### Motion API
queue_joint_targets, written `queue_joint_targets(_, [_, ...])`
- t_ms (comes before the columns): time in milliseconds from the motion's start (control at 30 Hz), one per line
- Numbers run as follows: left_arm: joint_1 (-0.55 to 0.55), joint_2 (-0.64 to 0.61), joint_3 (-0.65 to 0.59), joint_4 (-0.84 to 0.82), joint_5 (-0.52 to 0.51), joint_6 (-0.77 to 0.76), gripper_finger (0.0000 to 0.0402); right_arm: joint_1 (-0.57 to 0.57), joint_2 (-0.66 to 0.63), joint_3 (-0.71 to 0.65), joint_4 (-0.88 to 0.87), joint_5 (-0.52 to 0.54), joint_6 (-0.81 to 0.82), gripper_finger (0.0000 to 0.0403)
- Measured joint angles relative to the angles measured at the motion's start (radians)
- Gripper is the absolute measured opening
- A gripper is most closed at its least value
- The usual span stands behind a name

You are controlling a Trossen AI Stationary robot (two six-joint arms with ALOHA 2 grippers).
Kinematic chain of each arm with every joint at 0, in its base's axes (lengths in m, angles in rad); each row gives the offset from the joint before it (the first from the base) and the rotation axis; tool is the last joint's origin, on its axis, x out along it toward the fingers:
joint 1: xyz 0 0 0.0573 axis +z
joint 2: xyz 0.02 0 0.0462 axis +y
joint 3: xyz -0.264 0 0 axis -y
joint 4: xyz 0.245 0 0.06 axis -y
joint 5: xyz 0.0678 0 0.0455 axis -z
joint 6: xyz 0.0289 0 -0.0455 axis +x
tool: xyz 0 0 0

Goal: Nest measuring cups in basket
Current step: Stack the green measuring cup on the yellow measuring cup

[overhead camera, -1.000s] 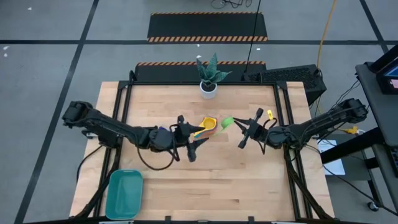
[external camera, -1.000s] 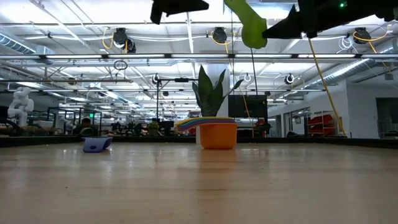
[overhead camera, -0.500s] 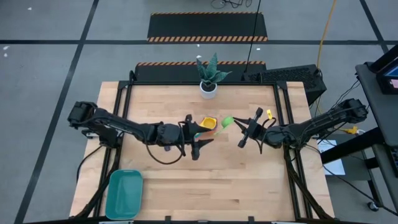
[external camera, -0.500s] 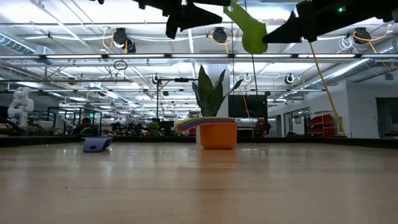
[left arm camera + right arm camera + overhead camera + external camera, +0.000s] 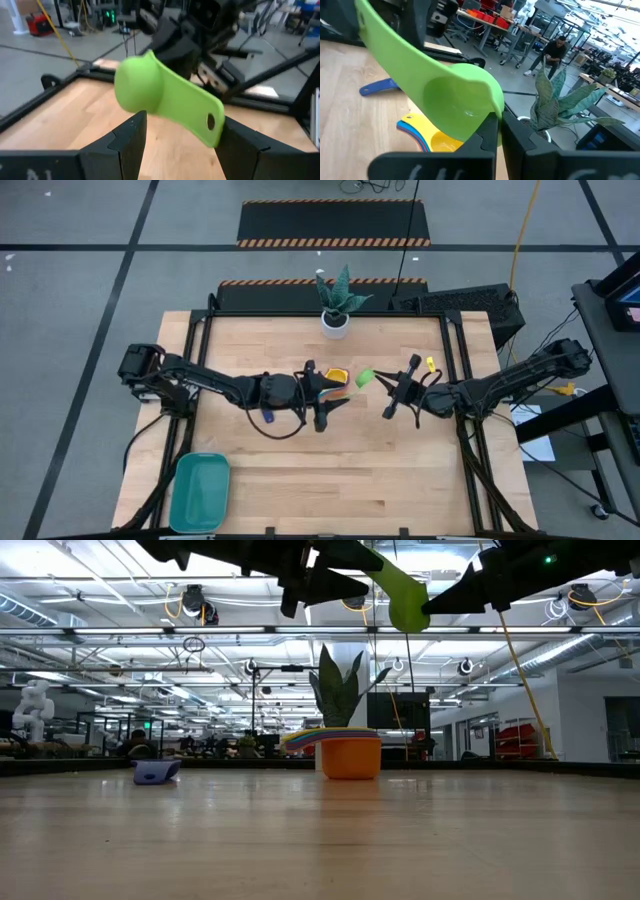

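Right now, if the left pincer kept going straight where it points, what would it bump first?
Most likely the green measuring cup: its handle hangs just ahead of the open left pincer, held up by the shut right pincer. Depth is hard to judge.

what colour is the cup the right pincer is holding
Light green; the cup in the right pincer shows best in the right wrist view.

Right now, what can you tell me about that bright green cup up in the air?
The green cup is a small round scoop of smooth plastic with a flat handle that has a hole near its end. It hangs tilted above the table, clear of the stacked cups. The right hand pinches its rim; the left hand has its open fingers on either side of the handle.
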Motion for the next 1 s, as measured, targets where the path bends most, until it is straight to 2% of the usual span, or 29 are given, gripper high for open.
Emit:
queue_joint_targets(300, [0.014,0.021,0.002,0.047,0.002,0.029,0.0206,0.0,-0.001,0.0,-0.018,0.004,0.0,0.0])
queue_joint_targets(467, [0.014,0.021,0.002,0.047,0.022,0.032,0.0148,0.0,-0.001,0.0,-0.017,0.005,0.001,0.0])
queue_joint_targets(733, [0.014,0.021,0.002,0.042,0.028,0.049,0.0017,0.0,-0.001,0.0,-0.018,0.008,0.0,0.0])
queue_joint_targets(867, [0.018,0.011,0.001,0.014,0.021,-0.028,0.0014,0.0,-0.001,0.0,-0.019,0.011,-0.001,0.0009])
queue_joint_targets(1000, [0.003,-0.015,0.001,-0.029,0.02,-0.087,0.0011,0.004,-0.015,0.0,-0.017,-0.004,-0.009,0.0039])
